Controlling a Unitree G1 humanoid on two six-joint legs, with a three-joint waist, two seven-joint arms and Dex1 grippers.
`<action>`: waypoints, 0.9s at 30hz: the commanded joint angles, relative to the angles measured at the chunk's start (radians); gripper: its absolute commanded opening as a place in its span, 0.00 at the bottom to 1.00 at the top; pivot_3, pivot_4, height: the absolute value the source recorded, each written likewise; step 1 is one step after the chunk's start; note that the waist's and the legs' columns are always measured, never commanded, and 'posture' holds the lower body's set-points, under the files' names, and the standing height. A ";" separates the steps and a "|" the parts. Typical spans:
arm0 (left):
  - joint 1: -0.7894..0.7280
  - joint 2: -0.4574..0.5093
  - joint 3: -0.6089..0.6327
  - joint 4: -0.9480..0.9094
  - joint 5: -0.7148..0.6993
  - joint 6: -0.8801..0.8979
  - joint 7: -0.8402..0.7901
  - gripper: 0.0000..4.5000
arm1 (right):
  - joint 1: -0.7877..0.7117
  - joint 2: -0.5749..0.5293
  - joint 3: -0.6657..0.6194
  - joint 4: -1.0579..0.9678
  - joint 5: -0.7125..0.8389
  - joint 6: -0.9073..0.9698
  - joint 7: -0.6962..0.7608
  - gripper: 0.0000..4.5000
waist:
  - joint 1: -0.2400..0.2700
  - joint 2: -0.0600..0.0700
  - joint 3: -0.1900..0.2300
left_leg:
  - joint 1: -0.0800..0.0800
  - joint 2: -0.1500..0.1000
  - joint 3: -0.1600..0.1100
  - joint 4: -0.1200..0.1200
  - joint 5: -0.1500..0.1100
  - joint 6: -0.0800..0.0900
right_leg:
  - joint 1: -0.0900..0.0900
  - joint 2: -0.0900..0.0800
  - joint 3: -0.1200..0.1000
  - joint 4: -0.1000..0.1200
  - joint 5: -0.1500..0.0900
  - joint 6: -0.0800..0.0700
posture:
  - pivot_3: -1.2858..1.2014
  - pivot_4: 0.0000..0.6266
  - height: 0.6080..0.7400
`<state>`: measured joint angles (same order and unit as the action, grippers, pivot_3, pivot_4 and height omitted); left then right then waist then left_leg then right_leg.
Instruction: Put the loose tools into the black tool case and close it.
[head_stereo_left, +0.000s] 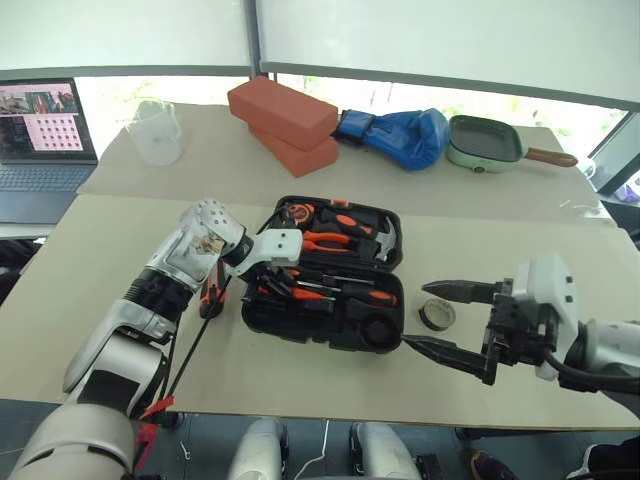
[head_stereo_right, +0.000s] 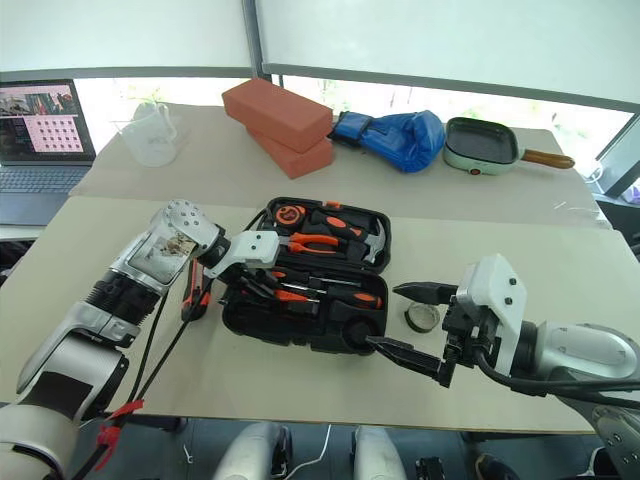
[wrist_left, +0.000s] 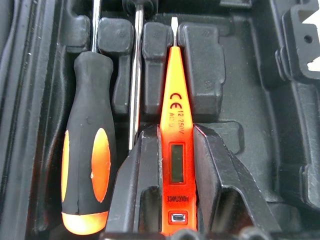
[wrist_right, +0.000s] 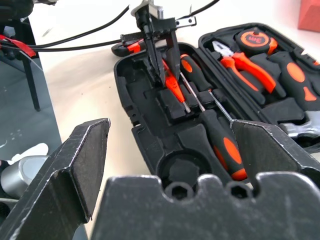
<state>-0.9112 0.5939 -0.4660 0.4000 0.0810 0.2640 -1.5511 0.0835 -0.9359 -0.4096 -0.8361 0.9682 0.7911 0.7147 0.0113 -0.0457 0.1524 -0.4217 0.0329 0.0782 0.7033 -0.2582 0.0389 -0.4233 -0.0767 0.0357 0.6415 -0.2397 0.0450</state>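
Nearest us, our right fingers (head_stereo_left: 440, 318) stand spread wide and hold nothing, hovering well above the bench (head_stereo_left: 90, 260) to the right of the black tool case (head_stereo_left: 322, 275). The small black tape roll (head_stereo_left: 436, 314) lies on the bench below those two fingers, touching neither as far as we can tell.

Our left fingers (wrist_right: 160, 56) are pinched on the slim red screwdriver (wrist_left: 176, 125), gripping its handle from both sides and holding it over a recess in the case's near half. In that same half, two black-and-orange-handled screwdrivers (wrist_right: 224, 145) lie seated beside it. The orange-and-black utility knife (head_stereo_left: 209, 298) rests on the bench just left of the case, partly behind our left arm.

The case lies open; its far half carries orange-handled pliers (head_stereo_left: 322, 240) and a steel-headed hammer (head_stereo_left: 384, 240).

Farther off, two red bricks (head_stereo_left: 283, 122), a blue glove (head_stereo_left: 400, 134), a green square pan (head_stereo_left: 484, 142) and a clear measuring jug (head_stereo_left: 155, 130) sit on the bench, with a laptop (head_stereo_left: 45, 135) at the far left.
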 joint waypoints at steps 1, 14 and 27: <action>-0.004 0.015 -0.001 -0.024 0.004 0.018 -0.016 0.21 | -0.029 -0.009 -0.002 -0.008 0.015 -0.016 -0.008 1.00 | 0.000 0.000 0.000 | 0.000 0.000 0.000 0.000 0.000 0.000 | 0.000 0.000 0.000 0.000 0.000 0.000 | 0.52 0.24 0.99; -0.032 0.151 0.123 -0.185 -0.258 0.248 -0.063 0.68 | -0.049 -0.009 0.044 0.006 0.004 -0.013 0.000 1.00 | -0.003 0.000 0.000 | -0.001 0.001 0.000 0.001 0.000 0.000 | -0.001 0.000 0.000 0.001 0.000 0.000 | 0.52 0.24 0.99; 0.082 0.044 0.147 -0.067 -0.219 0.008 0.047 0.01 | -0.083 -0.012 0.061 0.026 0.015 -0.005 -0.005 1.00 | 0.000 0.000 0.000 | -0.001 0.000 0.000 0.002 0.000 0.000 | 0.000 0.000 0.000 0.000 0.000 0.000 | 0.52 0.24 0.99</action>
<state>-0.8202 0.6366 -0.3326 0.3425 -0.1380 0.3022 -1.5077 0.0120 -0.9362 -0.3303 -0.7994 0.9676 0.7916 0.7145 0.0108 -0.0456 0.1525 -0.4224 0.0329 0.0778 0.7049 -0.2584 0.0392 -0.4235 -0.0766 0.0355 0.6419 -0.2395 0.0454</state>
